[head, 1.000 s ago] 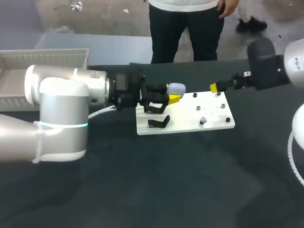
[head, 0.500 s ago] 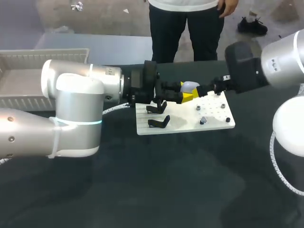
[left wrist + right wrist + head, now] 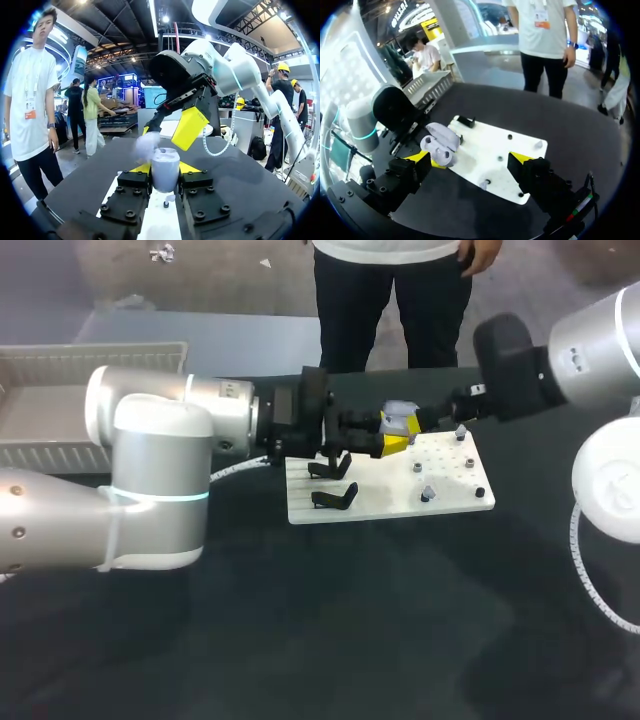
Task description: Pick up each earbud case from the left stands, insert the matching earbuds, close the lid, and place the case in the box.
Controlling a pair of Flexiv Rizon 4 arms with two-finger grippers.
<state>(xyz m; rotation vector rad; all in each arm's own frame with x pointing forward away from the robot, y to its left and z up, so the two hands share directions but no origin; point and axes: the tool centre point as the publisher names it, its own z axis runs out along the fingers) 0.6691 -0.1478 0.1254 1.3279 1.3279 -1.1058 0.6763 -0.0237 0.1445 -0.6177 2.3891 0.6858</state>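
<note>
Table [image 3: 330,630]: dark and matte; both arms come in over its far half.
Board [image 3: 390,505]: white and flat on the table, at 12 o'clock from the table's middle.
Stands [image 3: 333,498]: two black ones on the board's 9 o'clock end, one behind the other.
Pegs [image 3: 417,467]: small dark ones dotted over the board's 3 o'clock half. A pale bit sits by one of them, too small to make out.
Basket [image 3: 60,365]: white with slatted walls, at the table's 10 o'clock corner, well apart from the board.
Case [image 3: 439,146]: pale grey, held in the air above the board's 12 o'clock edge. Its lid [image 3: 445,133] is swung open and two round hollows show in the body.
Left gripper [image 3: 165,168]: narrow, its yellow tips pressed on the case's body from both sides, with the case upright between them.
Right gripper [image 3: 470,159]: fingers wide apart, at 3 o'clock of the case in the head view. One yellow tip is just beside the case, which is not between the two.
</note>
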